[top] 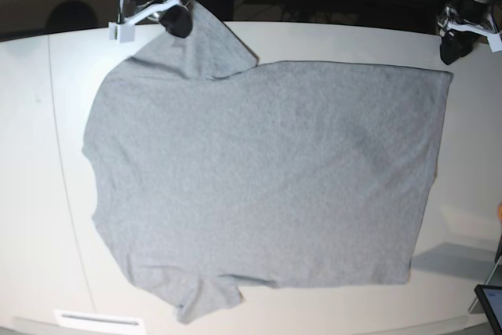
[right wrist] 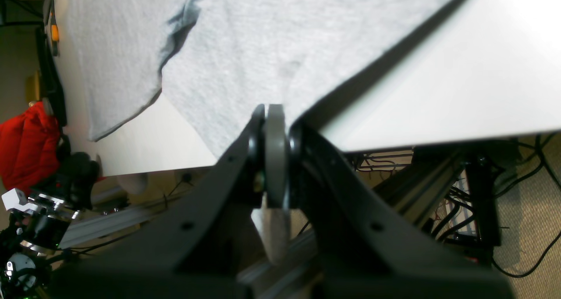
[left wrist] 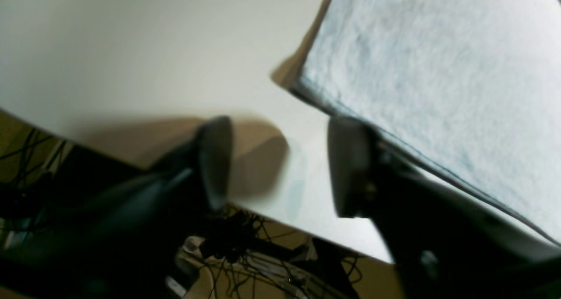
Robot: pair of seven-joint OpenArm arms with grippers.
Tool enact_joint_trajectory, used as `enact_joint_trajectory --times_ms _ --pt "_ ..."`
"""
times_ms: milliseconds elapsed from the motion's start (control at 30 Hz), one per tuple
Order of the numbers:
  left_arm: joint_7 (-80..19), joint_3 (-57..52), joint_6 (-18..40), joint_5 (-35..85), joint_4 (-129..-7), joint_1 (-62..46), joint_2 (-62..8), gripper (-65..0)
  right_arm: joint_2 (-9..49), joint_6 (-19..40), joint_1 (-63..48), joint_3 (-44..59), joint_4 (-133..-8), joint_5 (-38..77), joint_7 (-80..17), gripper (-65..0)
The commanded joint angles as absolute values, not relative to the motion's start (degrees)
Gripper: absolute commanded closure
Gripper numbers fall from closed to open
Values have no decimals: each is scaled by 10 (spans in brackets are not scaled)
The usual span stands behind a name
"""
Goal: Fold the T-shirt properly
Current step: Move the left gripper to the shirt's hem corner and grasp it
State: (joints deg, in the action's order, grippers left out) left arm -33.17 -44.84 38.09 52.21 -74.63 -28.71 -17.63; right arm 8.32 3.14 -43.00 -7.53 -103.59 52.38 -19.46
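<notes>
Left wrist view: left gripper point(left wrist: 280, 163) with jaws parted wide, nothing between them, poised over the bare white table point(left wrist: 131, 62) close to its edge. Fingers point(left wrist: 217, 158) dark and blurred. Corner of the grey T-shirt point(left wrist: 438, 71) lying flat on the table just beside the right-hand finger, its hem running diagonally past that finger; cannot tell whether fabric and finger touch. Tangled cables point(left wrist: 245, 246) visible below the table edge.

Right wrist view: right gripper point(right wrist: 274, 128) clamped tight on a fold of the T-shirt point(right wrist: 271, 40), with grey fabric pinched between the jaws and a tail of it hanging below them. Cloth pulled up from the table point(right wrist: 460, 80) at this point, casting a dark shadow line along its edge. Sleeve edge and a dark crease noted at upper left. Red object point(right wrist: 26, 145) off the table at the left margin; frame rails and wiring underneath.

Base view: T-shirt point(top: 267, 170) spread flat, plain side up, across the middle of the table point(top: 39, 154), collar end toward the left of the picture, hem toward the right. Right gripper point(top: 177, 21) at the upper sleeve, touching the fabric. Left gripper point(top: 453, 49) at the upper right, just beside the hem corner, apart from the cloth. Lower sleeve folded slightly near the front table edge.
</notes>
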Motion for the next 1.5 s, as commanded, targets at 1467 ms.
enact_joint_trajectory --times_ms 1467 --pt "-394 -410 386 522 -670 -195 -175 -317 85 27 -436 -74 -1040 522 -198 -3"
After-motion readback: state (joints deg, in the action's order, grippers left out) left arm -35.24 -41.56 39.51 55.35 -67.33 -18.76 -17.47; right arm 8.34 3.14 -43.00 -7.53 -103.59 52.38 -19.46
